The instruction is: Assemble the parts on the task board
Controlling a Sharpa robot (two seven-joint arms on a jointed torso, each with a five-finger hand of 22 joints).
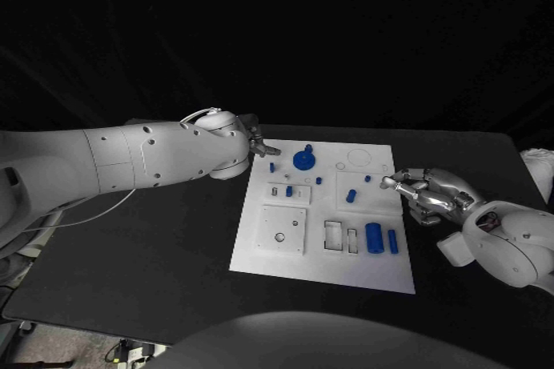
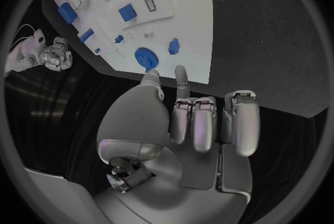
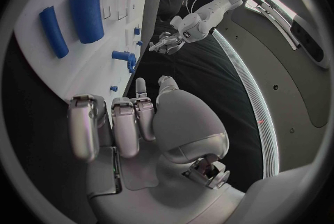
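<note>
We see white task board (image 1: 260, 253), blue parts: gear (image 1: 303, 159), cylinder (image 1: 374, 238). Black bench (image 1: 150, 249). Silver robot hands, white arms.

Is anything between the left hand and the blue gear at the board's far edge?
Nothing visible. The left hand hovers at the far edge of the task board, holding nothing. The blue gear lies just past its fingertips, with bare white board between. A small blue part sits beside the gear, off that line.

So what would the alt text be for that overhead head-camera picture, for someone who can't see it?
A white task board dotted with small blue parts lies on a black table, with a blue gear near its far edge. The left hand hovers by the board's far-left corner and the right hand by its right edge, both empty.
</note>
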